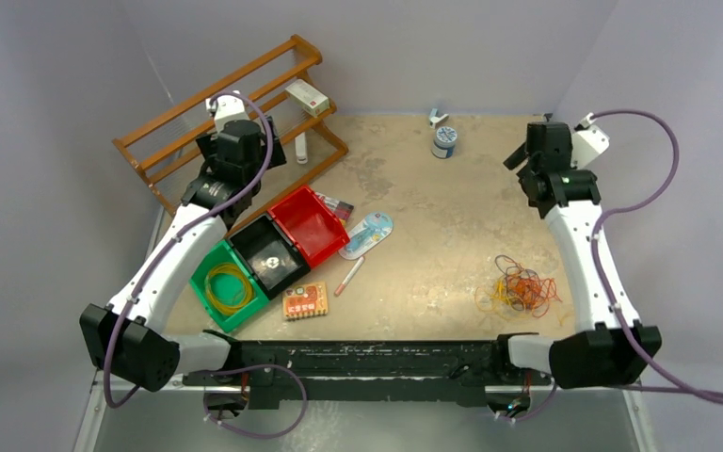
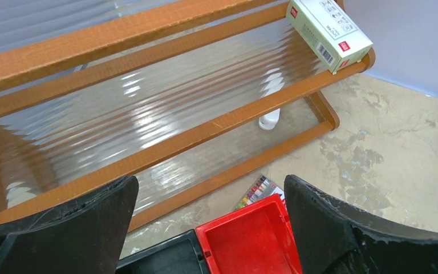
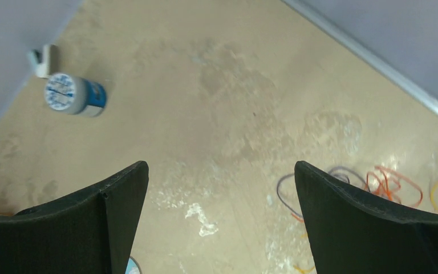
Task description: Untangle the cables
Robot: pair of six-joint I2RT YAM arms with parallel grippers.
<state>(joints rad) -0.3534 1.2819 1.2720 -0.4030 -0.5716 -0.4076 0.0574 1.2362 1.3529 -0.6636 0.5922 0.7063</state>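
Observation:
The cables lie in a tangled heap of thin red, orange, yellow and dark loops on the table's right side, near the right arm's base. In the right wrist view, part of the cables shows beside the right finger. A yellow coil lies in the green bin. My right gripper hangs open and empty over the far right of the table, well away from the heap. My left gripper is open and empty, by the wooden rack and above the red bin.
A wooden rack with a small box stands at the back left. Red, black and green bins sit in a row. A jar, a blister pack, a pen and an orange card lie around.

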